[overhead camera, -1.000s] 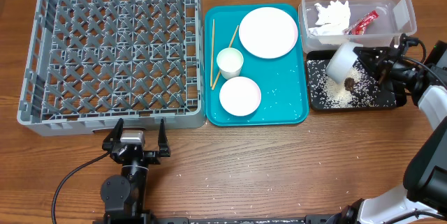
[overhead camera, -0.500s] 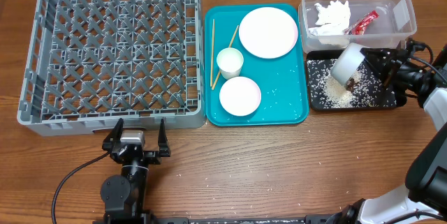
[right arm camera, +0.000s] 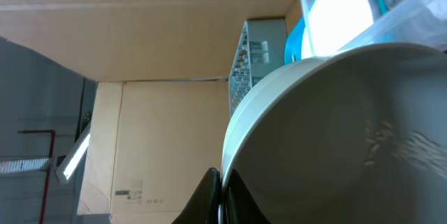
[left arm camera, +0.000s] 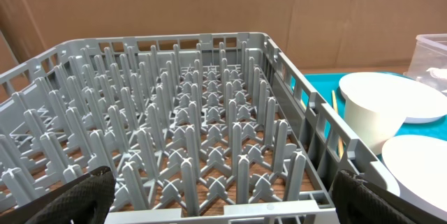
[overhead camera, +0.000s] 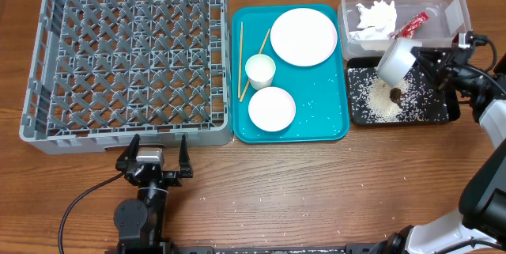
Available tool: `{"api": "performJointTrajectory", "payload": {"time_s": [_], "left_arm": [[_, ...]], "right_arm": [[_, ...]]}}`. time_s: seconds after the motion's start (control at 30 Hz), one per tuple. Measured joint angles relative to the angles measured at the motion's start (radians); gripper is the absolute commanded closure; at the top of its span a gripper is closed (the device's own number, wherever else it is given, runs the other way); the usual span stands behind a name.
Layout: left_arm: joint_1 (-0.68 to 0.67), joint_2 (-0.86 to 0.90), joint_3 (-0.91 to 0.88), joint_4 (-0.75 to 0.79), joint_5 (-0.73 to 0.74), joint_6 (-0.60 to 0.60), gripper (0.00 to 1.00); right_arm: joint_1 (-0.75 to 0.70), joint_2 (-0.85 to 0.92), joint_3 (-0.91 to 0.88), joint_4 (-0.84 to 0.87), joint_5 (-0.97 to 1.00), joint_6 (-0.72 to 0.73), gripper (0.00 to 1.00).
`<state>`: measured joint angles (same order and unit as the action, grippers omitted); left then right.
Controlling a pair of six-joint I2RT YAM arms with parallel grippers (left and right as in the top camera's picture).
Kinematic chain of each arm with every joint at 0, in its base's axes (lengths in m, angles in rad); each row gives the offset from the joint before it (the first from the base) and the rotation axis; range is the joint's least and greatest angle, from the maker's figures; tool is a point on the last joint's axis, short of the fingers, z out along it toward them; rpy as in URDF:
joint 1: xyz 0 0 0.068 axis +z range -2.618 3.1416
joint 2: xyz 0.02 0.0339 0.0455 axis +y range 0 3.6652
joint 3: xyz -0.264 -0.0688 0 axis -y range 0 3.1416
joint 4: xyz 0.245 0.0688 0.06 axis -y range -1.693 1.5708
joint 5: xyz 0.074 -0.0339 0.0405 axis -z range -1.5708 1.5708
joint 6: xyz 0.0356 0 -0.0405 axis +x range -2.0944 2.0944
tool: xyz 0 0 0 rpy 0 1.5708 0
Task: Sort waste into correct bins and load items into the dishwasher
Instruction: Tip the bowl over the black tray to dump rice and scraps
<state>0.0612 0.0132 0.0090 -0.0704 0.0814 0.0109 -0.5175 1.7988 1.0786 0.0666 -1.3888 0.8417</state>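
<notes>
While tilted over the black tray (overhead camera: 439,112), the white bowl (overhead camera: 395,59) sits clamped in the right gripper (overhead camera: 419,58). Left gripper (overhead camera: 156,149): spread wide, empty.

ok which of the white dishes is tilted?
The bowl, held tipped by the right gripper over the black tray. The plate, dish and cup sit level on the teal tray.
</notes>
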Motion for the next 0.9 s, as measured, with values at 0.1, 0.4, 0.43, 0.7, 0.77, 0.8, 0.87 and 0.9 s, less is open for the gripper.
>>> {"api": "performJointTrajectory", "payload": {"time_s": [0.1,0.4,0.43,0.7,0.77,0.8,0.87,0.9], "left_arm": [[0.0,0.0,0.0,0.0,0.0,0.0,0.0],[0.0,0.0,0.0,0.0,0.0,0.0,0.0],[0.0,0.0,0.0,0.0,0.0,0.0,0.0],[0.0,0.0,0.0,0.0,0.0,0.0,0.0],[0.0,0.0,0.0,0.0,0.0,0.0,0.0],[0.0,0.0,0.0,0.0,0.0,0.0,0.0],[0.0,0.0,0.0,0.0,0.0,0.0,0.0],[0.0,0.0,0.0,0.0,0.0,0.0,0.0]], "right_arm": [[0.0,0.0,0.0,0.02,-0.01,0.018,0.96],[0.001,0.0,0.0,0.047,-0.011,0.072,0.96],[0.001,0.0,0.0,0.047,-0.01,0.074,0.96],[0.014,0.0,0.0,0.096,-0.028,0.114,0.96],[0.018,0.0,0.0,0.101,-0.019,0.108,0.96],[0.018,0.0,0.0,0.097,-0.013,0.104,0.96],[0.018,0.001,0.0,0.073,-0.007,0.1,0.96],[0.018,0.001,0.0,0.073,-0.007,0.1,0.96]]}}
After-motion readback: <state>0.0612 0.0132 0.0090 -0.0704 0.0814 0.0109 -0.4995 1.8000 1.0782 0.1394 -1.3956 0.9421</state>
